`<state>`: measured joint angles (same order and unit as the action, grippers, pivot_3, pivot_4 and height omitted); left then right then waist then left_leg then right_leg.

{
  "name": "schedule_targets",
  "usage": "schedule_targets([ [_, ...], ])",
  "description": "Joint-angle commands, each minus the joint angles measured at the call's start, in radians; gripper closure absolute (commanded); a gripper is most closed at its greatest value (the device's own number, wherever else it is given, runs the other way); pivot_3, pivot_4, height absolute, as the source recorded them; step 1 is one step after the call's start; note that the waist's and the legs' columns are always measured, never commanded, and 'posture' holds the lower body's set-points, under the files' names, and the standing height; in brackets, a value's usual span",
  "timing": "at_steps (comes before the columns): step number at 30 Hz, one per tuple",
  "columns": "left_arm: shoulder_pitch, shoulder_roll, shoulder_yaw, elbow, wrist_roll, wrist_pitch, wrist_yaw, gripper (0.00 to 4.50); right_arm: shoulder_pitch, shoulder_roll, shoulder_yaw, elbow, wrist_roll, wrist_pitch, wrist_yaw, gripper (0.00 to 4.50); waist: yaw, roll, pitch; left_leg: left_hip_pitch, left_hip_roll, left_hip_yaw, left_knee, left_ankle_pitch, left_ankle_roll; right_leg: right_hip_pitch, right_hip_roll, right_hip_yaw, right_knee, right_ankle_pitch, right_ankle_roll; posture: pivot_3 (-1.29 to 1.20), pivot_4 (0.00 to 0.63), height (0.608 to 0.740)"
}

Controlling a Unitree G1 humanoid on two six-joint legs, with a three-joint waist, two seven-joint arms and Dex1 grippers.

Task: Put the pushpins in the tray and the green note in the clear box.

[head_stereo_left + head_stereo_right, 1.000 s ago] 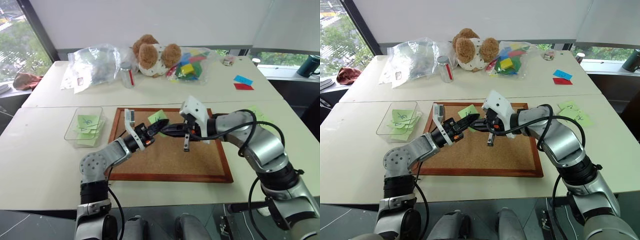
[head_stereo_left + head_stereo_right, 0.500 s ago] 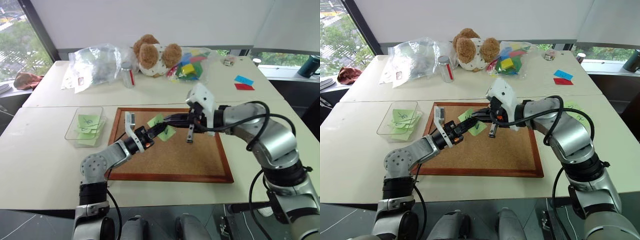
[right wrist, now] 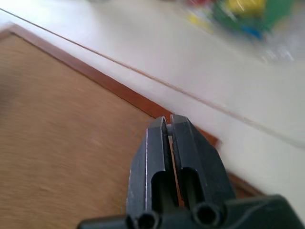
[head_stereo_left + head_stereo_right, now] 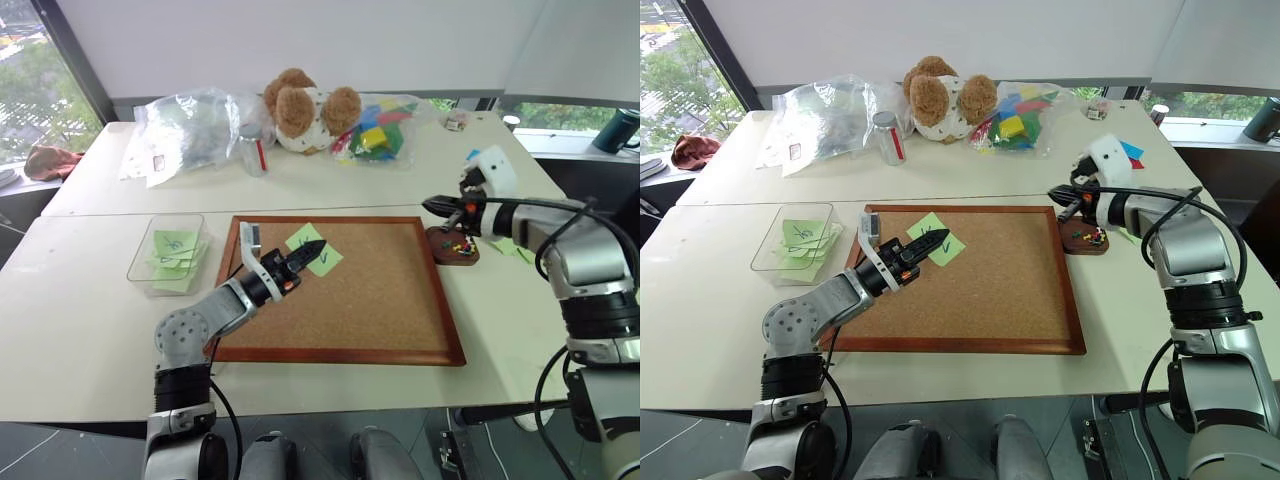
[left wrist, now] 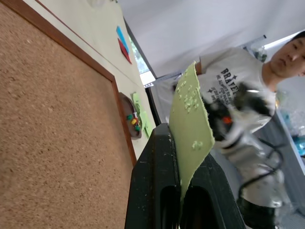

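My left gripper (image 4: 318, 246) is shut on the green note (image 4: 322, 257), holding it a little above the corkboard's far left part. In the left wrist view the green note (image 5: 190, 119) stands between the black fingers (image 5: 152, 191). My right gripper (image 4: 429, 204) is shut and hovers just above the small dark tray (image 4: 463, 261) beside the board's right edge. I cannot see whether it pinches a pin. Coloured pushpins (image 4: 457, 243) lie in the tray. The clear box (image 4: 140, 270), with several green notes in it, sits left of the board.
The wood-framed corkboard (image 4: 350, 310) lies in the middle of the table. At the back are a clear plastic bag (image 4: 190, 130), a small bottle (image 4: 254, 150), a teddy bear (image 4: 305, 110) and a bag of coloured blocks (image 4: 380, 128). Blue and red notes (image 4: 487, 165) lie far right. A person (image 5: 238, 95) stands off to the right.
My right gripper has swung away from the note, to the right, and now hangs over the tray. The left gripper keeps the note in about the same place.
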<state>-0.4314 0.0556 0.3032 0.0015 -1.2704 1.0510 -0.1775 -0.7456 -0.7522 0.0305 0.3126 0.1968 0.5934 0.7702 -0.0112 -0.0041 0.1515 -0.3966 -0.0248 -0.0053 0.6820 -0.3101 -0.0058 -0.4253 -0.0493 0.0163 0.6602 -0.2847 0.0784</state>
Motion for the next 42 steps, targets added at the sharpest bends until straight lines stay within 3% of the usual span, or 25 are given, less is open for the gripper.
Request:
schedule_targets([
  [1, 0.011, 0.003, 0.006, -0.041, -0.032, -0.010, 0.004, 4.47, -0.047, 0.008, -0.013, 0.121, -0.031, -0.080, 0.005, 4.50, -0.001, 0.000, 0.000, 0.000, 0.000, 0.000, 0.000, 0.000, 0.000, 0.000, 0.000, 0.000, 0.000, 0.000, 0.000, 0.00, 0.150, 0.740],
  [9, 0.022, 0.006, 0.001, -0.056, -0.033, -0.020, 0.009, 4.47, -0.068, 0.055, -0.007, 0.342, -0.085, -0.210, 0.013, 4.50, 0.000, 0.000, 0.000, 0.000, 0.000, 0.000, 0.000, 0.000, 0.000, 0.000, 0.000, 0.000, 0.000, 0.000, 0.000, 0.00, 0.150, 0.740],
  [12, 0.024, 0.007, -0.001, -0.059, -0.032, -0.024, 0.009, 4.50, -0.078, 0.062, -0.006, 0.416, -0.106, -0.249, 0.002, 3.61, 0.001, 0.000, 0.000, 0.000, 0.000, 0.000, 0.000, 0.000, 0.000, 0.000, 0.000, 0.000, 0.000, 0.000, 0.000, 0.00, 0.150, 0.740],
  [15, 0.027, 0.007, -0.005, -0.064, -0.030, -0.027, 0.008, 4.50, -0.086, 0.064, -0.012, 0.451, -0.115, -0.274, 0.003, 2.20, 0.001, 0.000, 0.000, 0.000, 0.000, 0.000, 0.001, 0.000, 0.000, 0.000, 0.000, 0.000, 0.000, 0.000, 0.000, 0.00, 0.150, 0.740],
  [26, 0.036, 0.008, -0.008, -0.084, -0.032, -0.039, 0.014, 4.50, -0.103, 0.044, -0.042, 0.400, -0.098, -0.260, 0.030, 2.20, 0.000, 0.000, 0.000, 0.000, 0.000, 0.000, 0.000, 0.000, -0.001, 0.000, 0.001, 0.000, 0.001, 0.000, 0.000, 0.00, 0.150, 0.740],
  [34, 0.017, 0.020, 0.069, -0.173, -0.092, -0.116, 0.121, 4.50, -0.019, 0.035, -0.008, -0.002, 0.000, -0.133, 0.199, 2.20, 0.001, 0.000, 0.000, 0.000, 0.000, 0.000, 0.000, 0.000, -0.001, 0.000, 0.001, 0.000, 0.001, 0.000, 0.000, 0.00, 0.150, 0.740],
  [37, -0.005, 0.033, 0.120, -0.235, -0.142, -0.182, 0.213, 4.50, 0.032, 0.041, 0.011, -0.198, 0.078, -0.061, 0.277, 2.20, 0.001, 0.000, 0.000, 0.000, 0.001, 0.000, 0.000, 0.000, -0.001, 0.000, 0.001, 0.000, 0.000, 0.000, 0.000, 0.00, 0.150, 0.740],
  [42, -0.026, 0.100, 0.197, -0.350, -0.088, -0.327, 0.419, 4.50, 0.031, 0.084, 0.058, -0.406, 0.165, 0.046, 0.316, 2.20, 0.001, 0.000, 0.000, 0.000, 0.001, 0.000, 0.001, 0.000, -0.001, 0.000, 0.000, 0.000, 0.001, 0.000, 0.000, 0.00, 0.150, 0.740],
])
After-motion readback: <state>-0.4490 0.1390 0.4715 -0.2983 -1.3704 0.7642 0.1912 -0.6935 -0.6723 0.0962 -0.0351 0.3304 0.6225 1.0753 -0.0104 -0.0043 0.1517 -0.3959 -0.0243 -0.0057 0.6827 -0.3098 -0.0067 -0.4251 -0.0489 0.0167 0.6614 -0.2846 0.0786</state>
